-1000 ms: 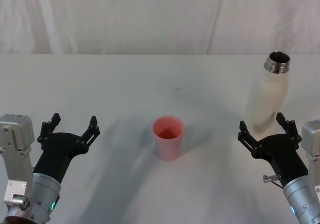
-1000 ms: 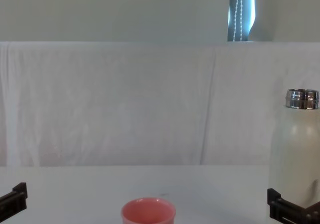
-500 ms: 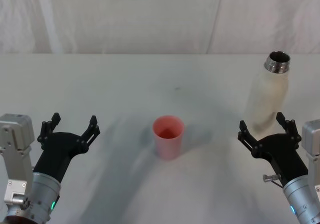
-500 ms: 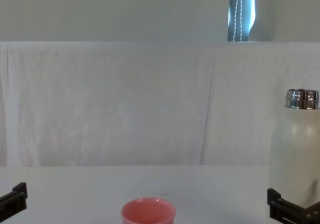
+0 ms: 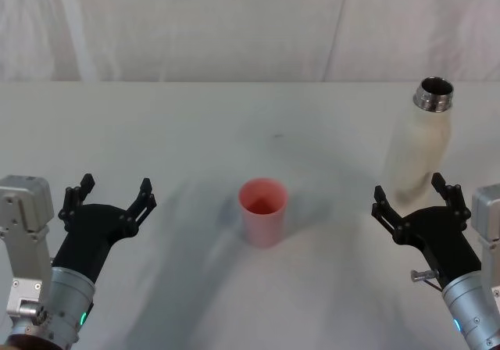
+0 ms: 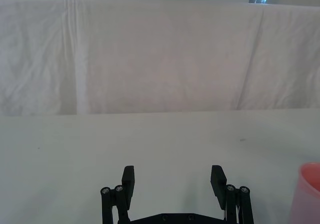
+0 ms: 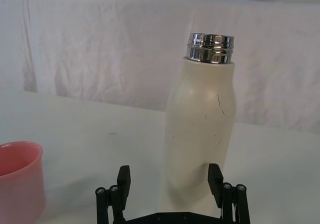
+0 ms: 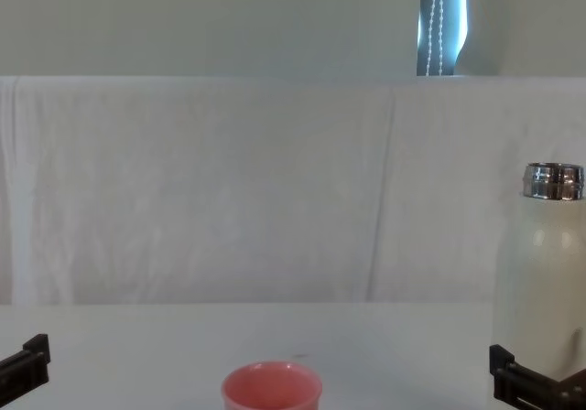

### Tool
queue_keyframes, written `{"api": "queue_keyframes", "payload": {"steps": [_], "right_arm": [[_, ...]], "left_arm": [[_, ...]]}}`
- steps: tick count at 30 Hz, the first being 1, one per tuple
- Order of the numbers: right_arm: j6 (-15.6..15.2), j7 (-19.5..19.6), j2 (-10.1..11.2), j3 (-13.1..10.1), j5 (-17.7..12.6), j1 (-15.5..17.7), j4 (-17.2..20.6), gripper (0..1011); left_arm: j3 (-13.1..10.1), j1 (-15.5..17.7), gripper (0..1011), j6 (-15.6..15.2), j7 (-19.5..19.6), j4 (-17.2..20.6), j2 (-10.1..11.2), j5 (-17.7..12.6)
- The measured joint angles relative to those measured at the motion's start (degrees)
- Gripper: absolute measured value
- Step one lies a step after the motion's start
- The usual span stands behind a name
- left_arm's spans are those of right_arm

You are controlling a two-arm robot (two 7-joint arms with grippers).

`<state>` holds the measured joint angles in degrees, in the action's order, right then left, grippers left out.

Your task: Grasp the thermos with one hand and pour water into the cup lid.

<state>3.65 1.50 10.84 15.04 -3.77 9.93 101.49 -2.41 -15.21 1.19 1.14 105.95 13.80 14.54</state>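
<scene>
A: Head view: thermos (image 5: 419,153) stands upright at the table's right, just beyond the right gripper (image 5: 414,199), fingers apart; cup (image 5: 262,212) is central; left gripper (image 5: 109,198) idles, spread.

B: Right wrist view: smooth, probably slippery, likely heavy; grip its mid-body.

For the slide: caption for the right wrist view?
Right gripper, jaws open, lined up before the upright uncapped thermos; cup lid alongside.

Almost no change: both grippers stayed still; right gripper (image 5: 416,196) fingers spread, just short of thermos (image 5: 419,147).
</scene>
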Motion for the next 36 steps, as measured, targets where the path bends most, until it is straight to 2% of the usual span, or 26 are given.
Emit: {"api": "queue_keyframes", "payload": {"steps": [36], "right_arm": [[0.00, 0.00, 0.00, 0.00, 0.00, 0.00, 0.00, 1000]], "left_arm": [[0.00, 0.00, 1001, 0.00, 0.00, 0.00, 0.00, 0.00]]}}
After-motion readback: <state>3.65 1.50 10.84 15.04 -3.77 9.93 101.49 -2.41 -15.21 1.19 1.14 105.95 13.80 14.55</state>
